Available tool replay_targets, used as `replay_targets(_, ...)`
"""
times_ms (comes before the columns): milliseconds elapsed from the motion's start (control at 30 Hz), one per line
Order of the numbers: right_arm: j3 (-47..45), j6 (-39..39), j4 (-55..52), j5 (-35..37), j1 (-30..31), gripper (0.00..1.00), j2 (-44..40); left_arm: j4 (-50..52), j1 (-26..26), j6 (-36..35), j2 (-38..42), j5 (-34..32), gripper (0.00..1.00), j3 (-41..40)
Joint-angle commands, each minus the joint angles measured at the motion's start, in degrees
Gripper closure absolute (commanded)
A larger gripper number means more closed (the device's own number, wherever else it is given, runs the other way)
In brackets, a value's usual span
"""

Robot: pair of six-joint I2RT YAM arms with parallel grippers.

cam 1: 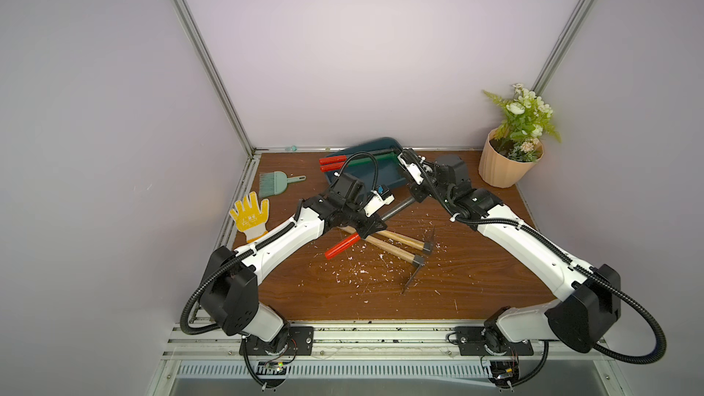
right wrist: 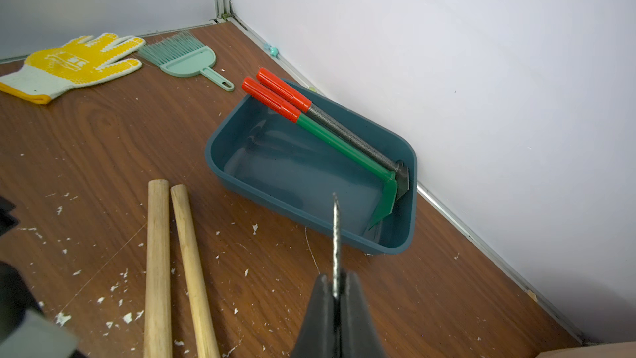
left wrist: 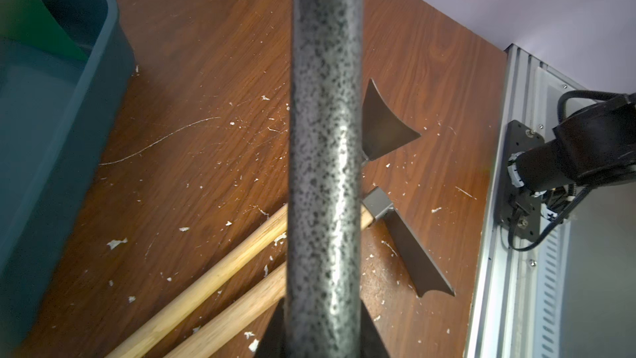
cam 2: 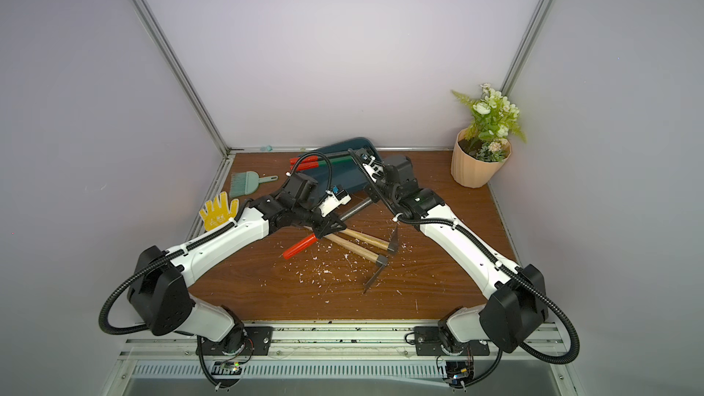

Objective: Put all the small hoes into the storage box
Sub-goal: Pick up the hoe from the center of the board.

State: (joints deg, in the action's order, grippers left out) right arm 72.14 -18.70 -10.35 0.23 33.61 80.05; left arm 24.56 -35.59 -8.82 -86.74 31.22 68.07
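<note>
Wood-grain tabletop (cam 1: 476, 268), lilac walls, white flecks scattered over the wood. We record:

1. Storage box (right wrist: 303, 173): dark teal, shallow, set against the back wall. We count two tools inside, their red grips propped over one short rim and their blades down at the opposite end: a green hoe (right wrist: 340, 146) and a grey hoe (right wrist: 351, 136).
2. Small hoe (cam 1: 396, 208): red grip, speckled grey shaft. It is outside the box, just in front of it, held at both ends.
3. Left gripper (cam 1: 372, 227): in front of the box, fingers closed around the small hoe's shaft.
4. Right gripper (right wrist: 336, 280): near the box's front wall, fingers pinched shut on the small hoe's thin blade.
5. Wooden-handled hoes (cam 1: 396, 239): a pair lying side by side in front of the box, with the small hoe's shaft crossing over them.
6. Yellow glove (cam 1: 249, 215) and mint brush (cam 1: 278, 182): left of the box, the brush the nearer.
7. Peach flower pot (cam 1: 506, 165): right of the box, holding greenery.
</note>
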Motion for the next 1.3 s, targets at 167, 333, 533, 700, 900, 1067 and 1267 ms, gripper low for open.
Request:
replay_targets(167, -1.96, 2.79, 6.14, -0.51, 0.11, 0.96, -3.50, -1.77, 0.53, 2.56, 1.92, -11.93, 0.99, 0.23)
replay_targets(333, -1.84, 4.79, 6.28, 2.46, -0.05, 0.73, -3.62, -2.31, -0.55, 4.51, 3.41, -33.89, 0.99, 0.22)
replay_targets(533, 2.17, 7.88, 4.71, 0.65, -1.67, 0.67, -2.25, -3.39, -5.84, 1.38, 3.26, -63.35, 1.00, -1.75)
replay_targets(700, 16.57, 8.94, -9.75, -4.86, -2.76, 0.65, 7.65, -6.97, -11.18, -4.93, 0.61, -85.60, 1.00, -5.27)
replay_targets(900, 23.77, 8.31, -14.01, -8.45, -2.80, 0.65, 12.90, -11.20, -13.95, -10.33, 0.26, -94.27, 0.99, -8.02)
replay_targets(1067, 29.38, 6.55, -16.89, -14.84, -2.69, 0.64, 15.94, -13.69, -16.06, -15.08, 0.12, -95.81, 0.99, -8.70)
replay_targets(1267, 34.67, 3.85, -21.25, -18.14, -2.14, 0.63, 18.95, -13.67, -16.79, -16.64, -0.52, -94.10, 0.99, -8.66)
